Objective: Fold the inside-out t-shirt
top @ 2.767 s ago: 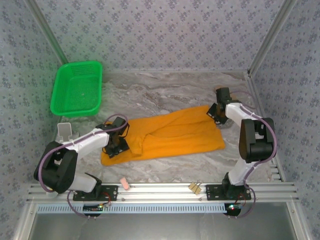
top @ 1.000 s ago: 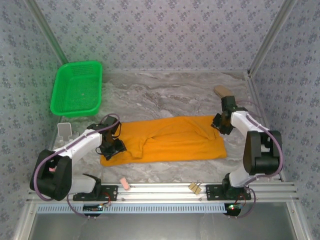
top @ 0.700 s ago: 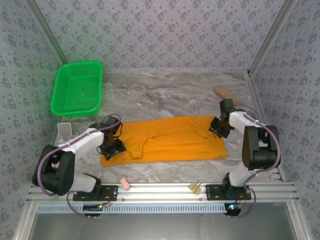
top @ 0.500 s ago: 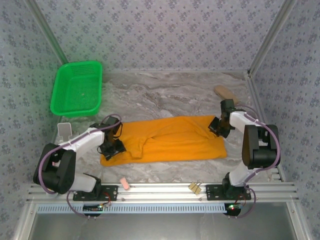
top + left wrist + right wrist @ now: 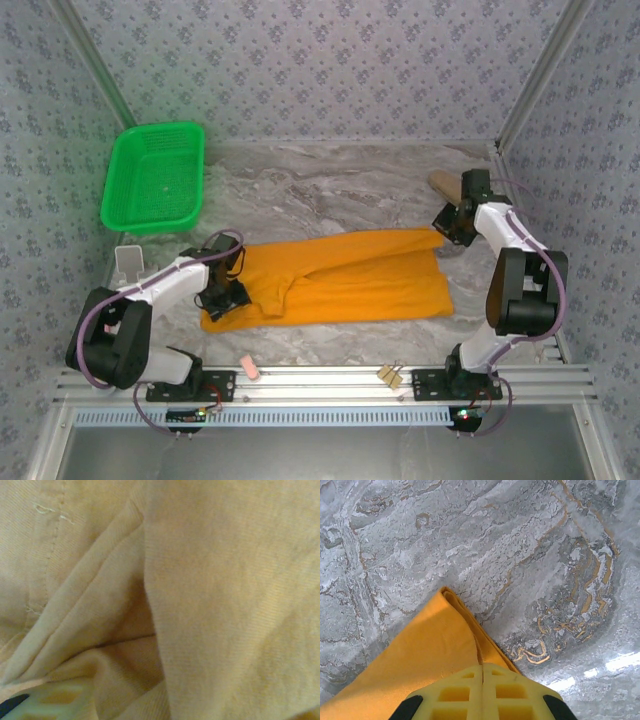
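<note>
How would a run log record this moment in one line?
task: fold shirt | left gripper: on shirt's left end | right gripper: shut on shirt's far right corner

The orange-yellow cotton t-shirt (image 5: 215,605) runs off every edge of the left wrist view, slightly blurred; a pale yellow fingertip (image 5: 55,700) is cut by the bottom edge. The left gripper (image 5: 224,297) hides its jaw gap in cloth. The right gripper (image 5: 482,672) covers the pinched shirt corner. A tan object (image 5: 443,182) nearby is unidentifiable.
</note>
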Available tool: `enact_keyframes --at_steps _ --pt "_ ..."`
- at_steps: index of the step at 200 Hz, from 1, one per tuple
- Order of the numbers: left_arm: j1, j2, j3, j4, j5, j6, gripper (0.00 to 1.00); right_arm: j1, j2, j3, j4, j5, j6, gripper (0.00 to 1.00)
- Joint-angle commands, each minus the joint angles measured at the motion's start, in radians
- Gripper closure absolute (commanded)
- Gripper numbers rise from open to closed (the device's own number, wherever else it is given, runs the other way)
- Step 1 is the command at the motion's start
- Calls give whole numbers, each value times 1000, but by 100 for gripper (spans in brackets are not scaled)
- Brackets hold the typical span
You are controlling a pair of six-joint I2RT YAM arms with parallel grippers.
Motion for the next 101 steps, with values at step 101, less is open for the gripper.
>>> enact_keyframes --at_steps 101 --pt "5 -117 55 -111 109 77 44 76 -53 -36 -13 139 -92 71"
